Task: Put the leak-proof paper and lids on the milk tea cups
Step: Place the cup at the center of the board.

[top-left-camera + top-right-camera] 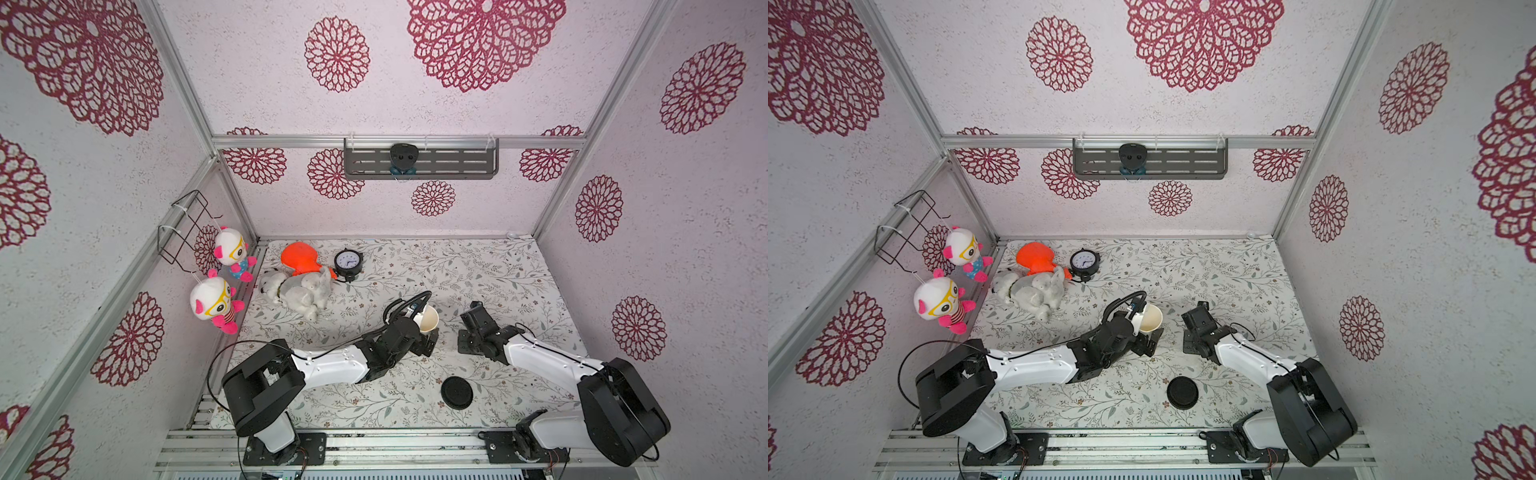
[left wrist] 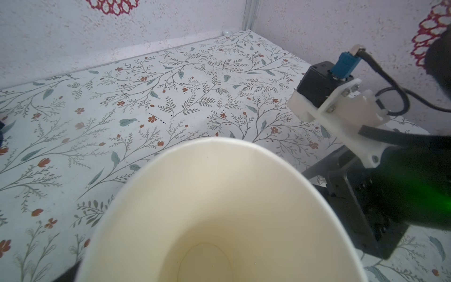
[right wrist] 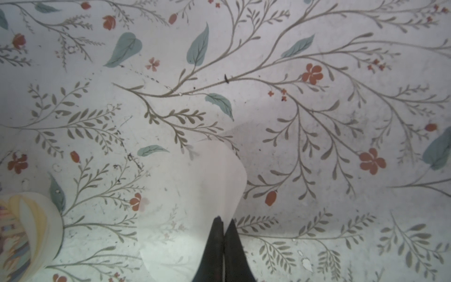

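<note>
Plastic lid [image 1: 457,392], black and round, lies nearest the arm bases on the floral desk [image 1: 478,270], apart from both arms. Beyond it, the right gripper [image 3: 223,223] is clenched on one edge of the leak-proof paper [image 3: 195,193], which lies partly on the desk with one side curling up. Just beside it stands the milk tea cup [image 1: 429,319], mouth open, with the left gripper [image 1: 428,340] around its upper part. Whether that gripper presses the cup or merely straddles it, I cannot tell. Lifting the flimsy sheet slowly and level, then centring it over the rim before letting go, looks the safe way. Both top views hardly show the paper, and the cup's base is hidden. Farthest back, a plush dog [image 1: 297,291] and a clock [image 1: 348,264] sit well apart from the work.
</note>
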